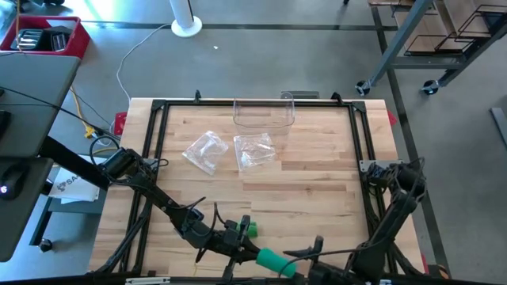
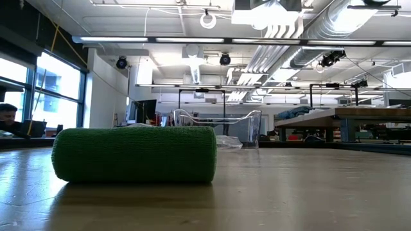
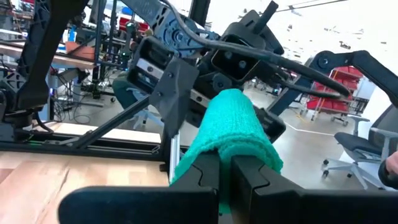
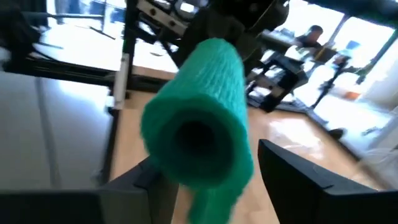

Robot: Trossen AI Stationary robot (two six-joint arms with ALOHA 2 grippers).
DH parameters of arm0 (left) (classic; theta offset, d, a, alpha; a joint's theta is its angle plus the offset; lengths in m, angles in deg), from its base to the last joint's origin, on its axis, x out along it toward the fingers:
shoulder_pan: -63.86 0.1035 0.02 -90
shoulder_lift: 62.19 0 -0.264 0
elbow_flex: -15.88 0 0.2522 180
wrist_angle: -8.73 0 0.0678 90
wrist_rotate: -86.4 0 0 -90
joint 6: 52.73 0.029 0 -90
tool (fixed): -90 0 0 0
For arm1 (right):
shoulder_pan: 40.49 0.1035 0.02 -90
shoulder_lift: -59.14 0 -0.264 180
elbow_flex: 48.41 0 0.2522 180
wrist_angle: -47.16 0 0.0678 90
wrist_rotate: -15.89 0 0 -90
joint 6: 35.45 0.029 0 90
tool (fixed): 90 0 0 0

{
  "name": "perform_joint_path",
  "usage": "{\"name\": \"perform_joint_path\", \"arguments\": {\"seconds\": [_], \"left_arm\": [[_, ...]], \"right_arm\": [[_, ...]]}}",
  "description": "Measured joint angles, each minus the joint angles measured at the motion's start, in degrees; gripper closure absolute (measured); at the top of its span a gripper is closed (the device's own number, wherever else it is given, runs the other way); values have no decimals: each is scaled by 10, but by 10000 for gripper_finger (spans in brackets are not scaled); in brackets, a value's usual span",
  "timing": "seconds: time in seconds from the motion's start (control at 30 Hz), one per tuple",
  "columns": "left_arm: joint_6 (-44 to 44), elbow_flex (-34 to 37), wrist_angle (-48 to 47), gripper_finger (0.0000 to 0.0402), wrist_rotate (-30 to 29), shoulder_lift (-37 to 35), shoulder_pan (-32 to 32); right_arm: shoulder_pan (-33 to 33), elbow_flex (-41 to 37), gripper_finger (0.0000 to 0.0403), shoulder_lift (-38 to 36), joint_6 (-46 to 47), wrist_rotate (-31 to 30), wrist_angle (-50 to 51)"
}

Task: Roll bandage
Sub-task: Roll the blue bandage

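Observation:
A green bandage roll (image 1: 275, 260) hangs in the air over the table's near edge, between my two grippers. My left gripper (image 3: 225, 165) is shut on its left end. My right gripper (image 4: 205, 180) stands open around the roll's other end (image 4: 199, 134), which shows a hollow middle. One finger (image 4: 146, 186) is close beside the roll and the other (image 4: 298, 174) stands well off it; whether the near one touches, I cannot tell. A second green roll (image 1: 250, 229) lies on its side on the wood, large in the low view (image 2: 135, 154). My left gripper pinches the bandage's near end (image 3: 233, 146) between its two shut fingers, coming about level from the table's left, along the roll. Green fabric bulges over the fingertips. The roll reaches away from the fingers toward my right gripper, lifted clear of the table.
A clear plastic container (image 1: 263, 112) stands at the far edge, with two crumpled clear bags (image 1: 204, 150) (image 1: 255, 150) in front of it. A black frame (image 1: 158, 134) borders the table. People sit in the room beyond (image 4: 314, 34) (image 2: 8, 115).

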Motion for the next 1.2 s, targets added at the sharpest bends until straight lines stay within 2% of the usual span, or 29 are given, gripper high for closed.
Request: {"name": "perform_joint_path", "arguments": {"seconds": [0.17, 0.37, 0.43, 0.5, 0.63, 0.77, 1.0, 1.2], "left_arm": [[0, 0, 0, 401, 0, 0, -1], [0, 0, 3, 401, 0, 0, -1], [-1, 0, 5, 401, 1, 0, -1], [-5, 0, 5, 401, 2, 0, -2], [-12, 0, 6, 401, 5, -1, -6], [-31, 0, 1, 401, 51, -1, -8], [-59, 0, -6, 401, 64, -1, -7], [-65, 0, -18, 401, 64, -1, -4]], "right_arm": [[0, 0, 254, 6, -51, -24, -10], [0, 0, 367, 6, -99, -24, -20], [0, 0, 393, 6, -115, -25, -21], [3, 0, 393, 6, -132, -34, -23], [16, 0, 395, 6, -185, -95, -25], [26, 0, 399, 6, -293, -128, -50], [9, 0, 402, 6, -548, -114, -196], [-10, 0, 402, 6, -737, -24, -326]]}}
